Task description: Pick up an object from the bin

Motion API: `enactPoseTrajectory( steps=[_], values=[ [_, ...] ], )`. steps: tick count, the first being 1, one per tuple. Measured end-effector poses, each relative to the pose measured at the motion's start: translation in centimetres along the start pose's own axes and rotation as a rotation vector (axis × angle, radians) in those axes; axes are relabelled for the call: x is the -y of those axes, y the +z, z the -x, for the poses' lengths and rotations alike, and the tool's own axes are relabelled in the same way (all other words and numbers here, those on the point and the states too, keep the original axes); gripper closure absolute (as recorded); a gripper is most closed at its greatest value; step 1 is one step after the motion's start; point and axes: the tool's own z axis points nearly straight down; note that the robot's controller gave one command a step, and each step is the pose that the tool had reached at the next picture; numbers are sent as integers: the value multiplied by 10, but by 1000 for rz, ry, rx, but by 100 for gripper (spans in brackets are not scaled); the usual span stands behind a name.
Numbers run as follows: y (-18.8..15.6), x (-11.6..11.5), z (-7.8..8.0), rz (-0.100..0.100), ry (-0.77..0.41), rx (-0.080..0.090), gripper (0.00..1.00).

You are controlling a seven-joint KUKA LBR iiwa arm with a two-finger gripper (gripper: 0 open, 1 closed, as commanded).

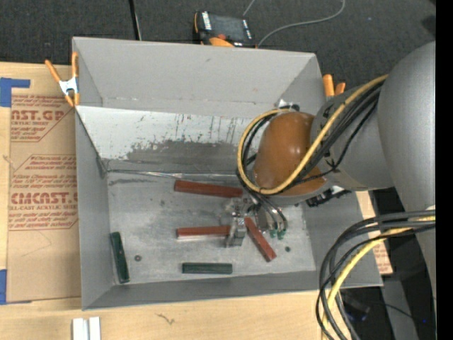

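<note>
Gripper [237, 230] over end of red-brown stick [202, 232]

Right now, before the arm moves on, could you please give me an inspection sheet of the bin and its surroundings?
Surface: grey metal bin, floor scuffed and scratched.
Job's things: back reddish-brown stick near the rear wall; middle reddish-brown stick; tilted reddish-brown stick at right; left dark green stick; front dark green stick.
Clutter: nothing seen.
Grippers: gripper low at the middle stick's right end.
Cables: yellow and black cables loop round the orange wrist cover.
Surroundings: black and orange device behind the bin.
</note>
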Motion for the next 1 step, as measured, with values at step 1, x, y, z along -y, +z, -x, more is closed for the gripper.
enactPoseTrajectory(
  steps=[1],
  values=[
    [-182,-14,14,0,36,9,100]
  ],
)
